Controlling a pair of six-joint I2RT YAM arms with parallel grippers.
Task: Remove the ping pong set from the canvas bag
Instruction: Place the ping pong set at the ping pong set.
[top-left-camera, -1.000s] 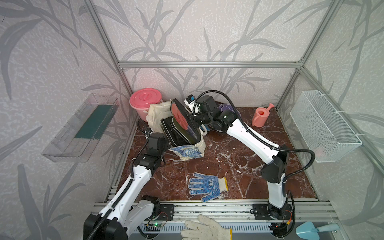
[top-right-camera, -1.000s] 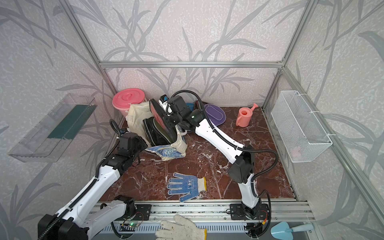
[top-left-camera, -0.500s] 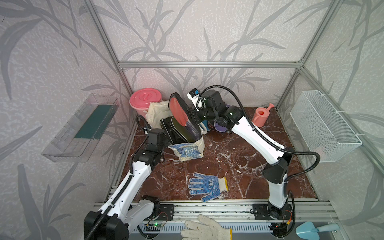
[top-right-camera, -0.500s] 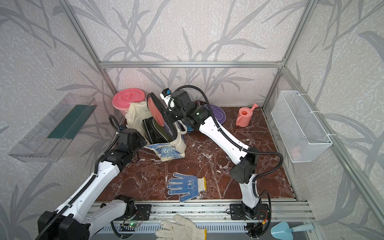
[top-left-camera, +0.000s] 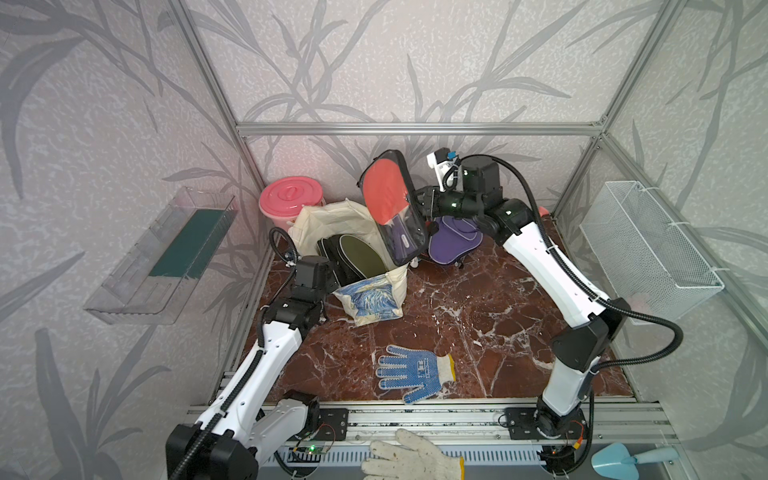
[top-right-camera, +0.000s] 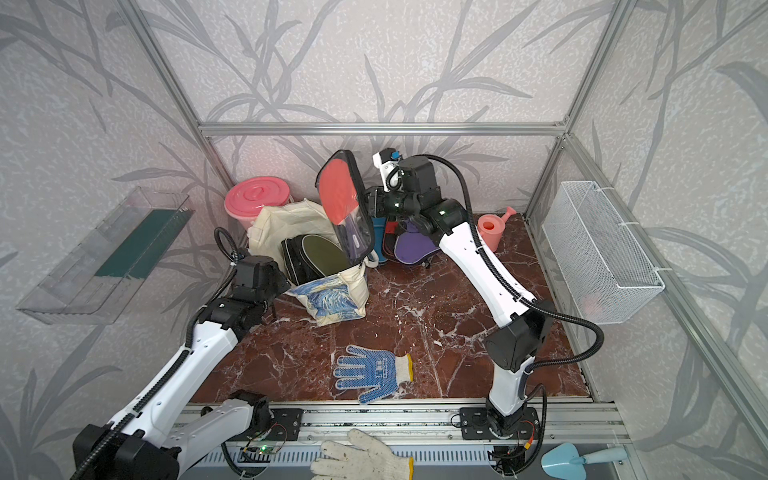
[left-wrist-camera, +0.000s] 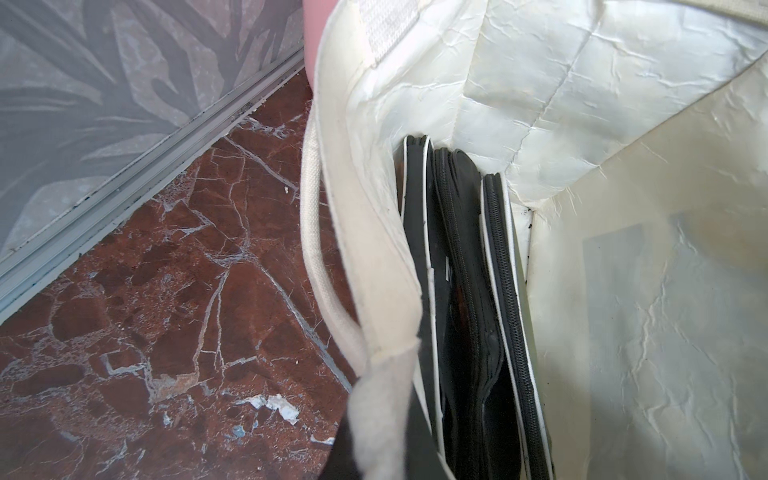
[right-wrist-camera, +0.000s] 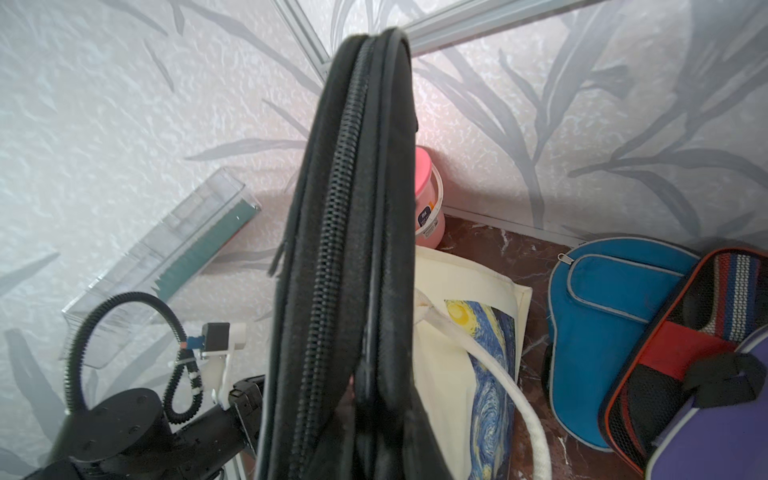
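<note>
Clear-fronted paddle pack (top-left-camera: 384, 195) hangs above the canvas bag (top-left-camera: 328, 224).
The right claw (top-left-camera: 417, 202) grips its edge; the left claw (top-left-camera: 331, 286) pinches the bag's rim.

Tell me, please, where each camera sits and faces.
Top views: high in front, facing down and back; both arms, the canvas bag, the clear-fronted pack in the right gripper.
Left wrist: on that arm, looking into the bag at black zip cases; no gripper clearly visible.
Right wrist: on that arm, looking along the pack's zip edge; the left arm shows.
Shared: all show the bag.
</note>
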